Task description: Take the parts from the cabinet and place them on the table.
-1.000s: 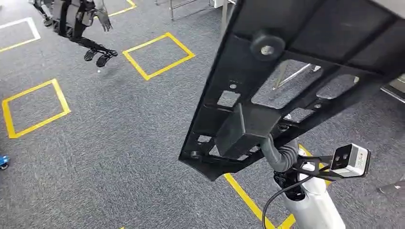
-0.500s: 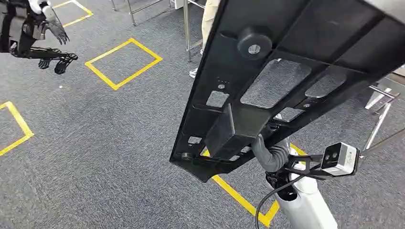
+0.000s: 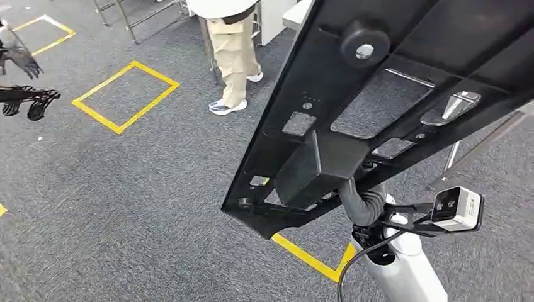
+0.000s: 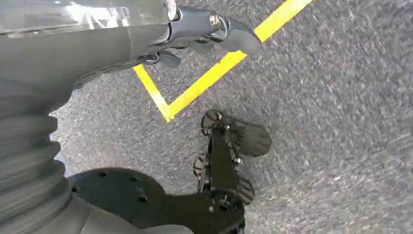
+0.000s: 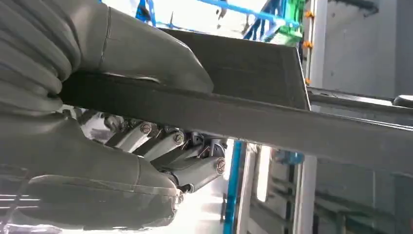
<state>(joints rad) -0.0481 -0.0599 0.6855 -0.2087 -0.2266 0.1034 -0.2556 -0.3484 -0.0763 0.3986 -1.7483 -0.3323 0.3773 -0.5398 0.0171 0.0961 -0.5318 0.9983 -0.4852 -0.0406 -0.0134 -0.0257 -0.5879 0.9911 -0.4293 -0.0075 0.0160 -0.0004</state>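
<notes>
The right hand (image 5: 97, 146) is clamped on the black part (image 3: 378, 107): in the right wrist view its thumb lies over the flat top edge and its fingers (image 5: 190, 170) curl beneath. The part is a long slotted panel, held well clear of the carpeted floor (image 3: 138, 189) and reaching far beyond the grip, up and away from the body.

The main risk, as I judge it, is leverage. So much panel overhangs the grip that a sway in walking could let it pivot or slide through the fingers. The far end could also strike the person (image 3: 236, 56) standing near the metal racks, or a frame leg close by.

The head view gives much of the panel's length and its surroundings, but hides the grip behind a boxy block on the panel. The right wrist view shows that grip closely. The left wrist view shows the left hand (image 4: 214, 29) hanging over the floor holding nothing; its fingers seem loosely apart, though the view is blurred.
</notes>
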